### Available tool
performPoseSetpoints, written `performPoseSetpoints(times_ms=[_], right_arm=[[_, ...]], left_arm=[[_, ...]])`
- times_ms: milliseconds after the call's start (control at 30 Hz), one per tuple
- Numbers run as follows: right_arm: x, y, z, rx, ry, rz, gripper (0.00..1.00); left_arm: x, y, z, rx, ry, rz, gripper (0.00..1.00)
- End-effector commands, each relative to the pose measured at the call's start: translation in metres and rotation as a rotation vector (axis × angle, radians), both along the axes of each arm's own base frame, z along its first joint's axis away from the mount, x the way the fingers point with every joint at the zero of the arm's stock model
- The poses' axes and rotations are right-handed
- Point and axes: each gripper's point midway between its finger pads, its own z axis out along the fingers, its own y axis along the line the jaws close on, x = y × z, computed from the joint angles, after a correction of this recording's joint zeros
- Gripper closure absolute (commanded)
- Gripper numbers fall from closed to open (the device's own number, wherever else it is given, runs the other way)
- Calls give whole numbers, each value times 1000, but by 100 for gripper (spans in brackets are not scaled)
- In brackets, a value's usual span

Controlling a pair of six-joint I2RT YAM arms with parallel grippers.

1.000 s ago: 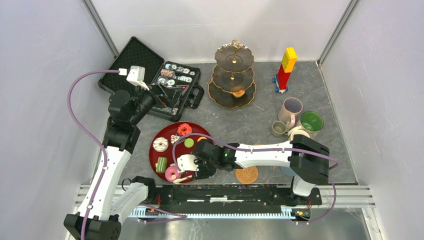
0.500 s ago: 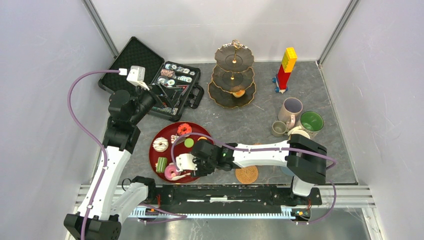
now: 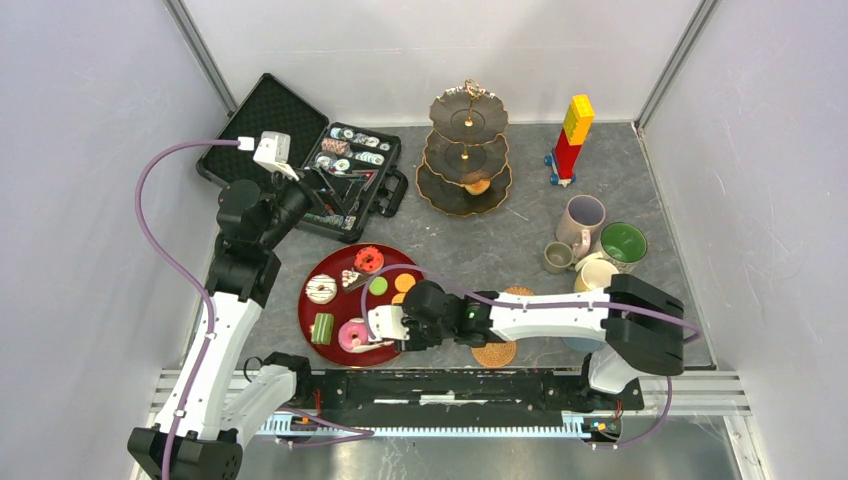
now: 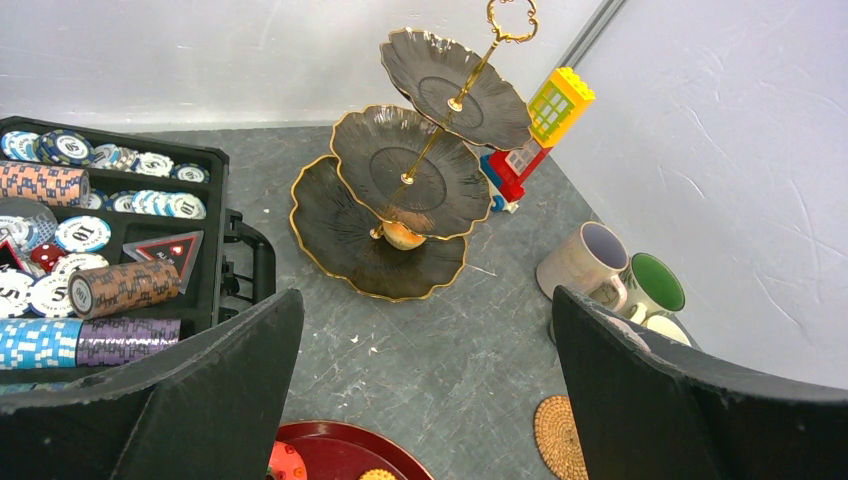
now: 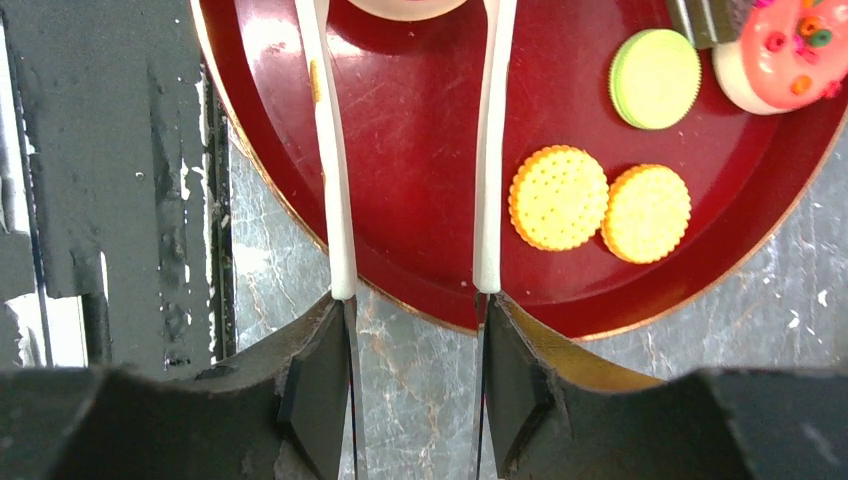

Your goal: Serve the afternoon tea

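My right gripper (image 5: 415, 335) is shut on the metal tongs (image 5: 335, 180), one jaw pressing each arm. The white tong tips reach over the red tray (image 5: 420, 200) to either side of a pink donut (image 3: 352, 335), which the top edge of the right wrist view cuts off. Two orange biscuits (image 5: 558, 197), a green macaron (image 5: 655, 77) and a red-sprinkled donut (image 5: 790, 55) also lie on the tray. The three-tier stand (image 3: 465, 150) holds one small cake on its bottom tier. My left gripper (image 4: 425, 300) hangs open and empty, high above the table.
An open case of poker chips (image 3: 335, 170) sits at the back left. The block tower (image 3: 572, 135) stands at the back right. Lilac (image 3: 581, 218), green-lined (image 3: 623, 243), small grey (image 3: 557, 256) and yellow (image 3: 596, 272) mugs cluster on the right. A woven coaster (image 3: 494, 350) lies under my right arm.
My right gripper has narrowed on the tongs, squeezing their arms closer together. The right arm has drawn slightly to the right, uncovering the orange biscuits. The left arm has not moved.
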Motion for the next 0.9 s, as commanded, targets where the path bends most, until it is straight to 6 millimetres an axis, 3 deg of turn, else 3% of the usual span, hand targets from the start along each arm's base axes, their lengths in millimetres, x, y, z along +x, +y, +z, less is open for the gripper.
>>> performPoseSetpoints(times_ms=[0, 233, 367, 700, 867], right_arm=[[8, 4, 35, 134, -53, -57, 68], [20, -20, 36, 175, -72, -166, 68], [35, -44, 35, 207, -83, -279, 68], [97, -110, 84, 458, -117, -642, 69], [125, -137, 90, 486, -141, -818, 68]], left_arm=[[-4, -5, 22, -41, -36, -23, 0], [-4, -4, 22, -41, -36, -22, 0], [-4, -4, 22, -41, -35, -21, 0], [-6, -5, 23, -48, -36, -29, 0], [-6, -5, 24, -50, -38, -29, 0]])
